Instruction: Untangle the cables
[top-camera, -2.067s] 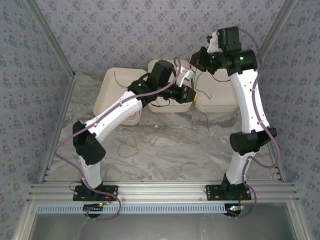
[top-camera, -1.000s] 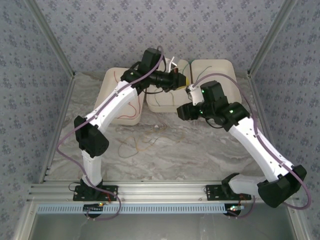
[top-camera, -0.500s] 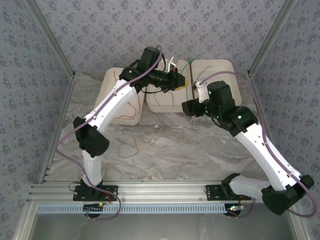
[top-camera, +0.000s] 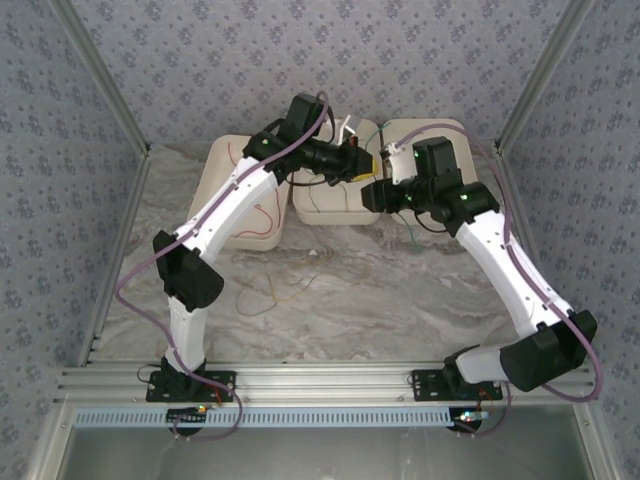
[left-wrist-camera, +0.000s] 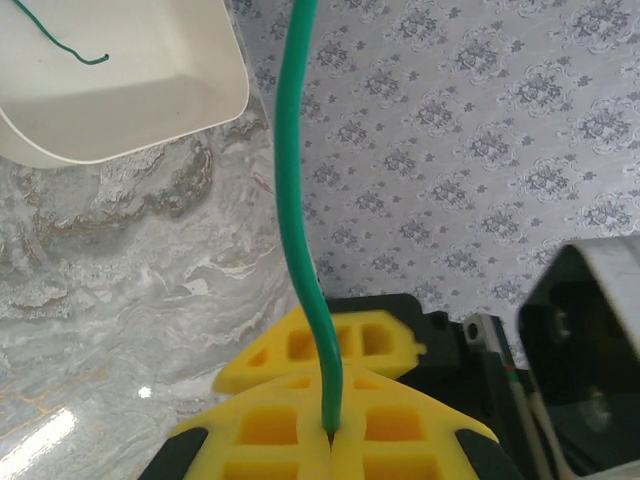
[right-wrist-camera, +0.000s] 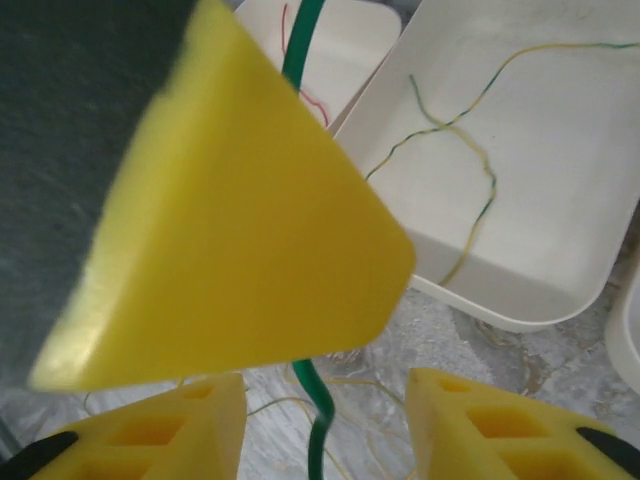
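Left claw (left-wrist-camera: 330, 430) clenched on the green cable (left-wrist-camera: 295, 200) running toward twelve o'clock, my right claw (right-wrist-camera: 325, 420) gaping around it, I judge a hard pull could yank it loose.

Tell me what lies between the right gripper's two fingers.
The green cable hangs in the gap of the right gripper, touching neither finger; the right wrist view shows it.

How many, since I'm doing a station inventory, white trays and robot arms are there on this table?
white trays: 3
robot arms: 2
Total: 5
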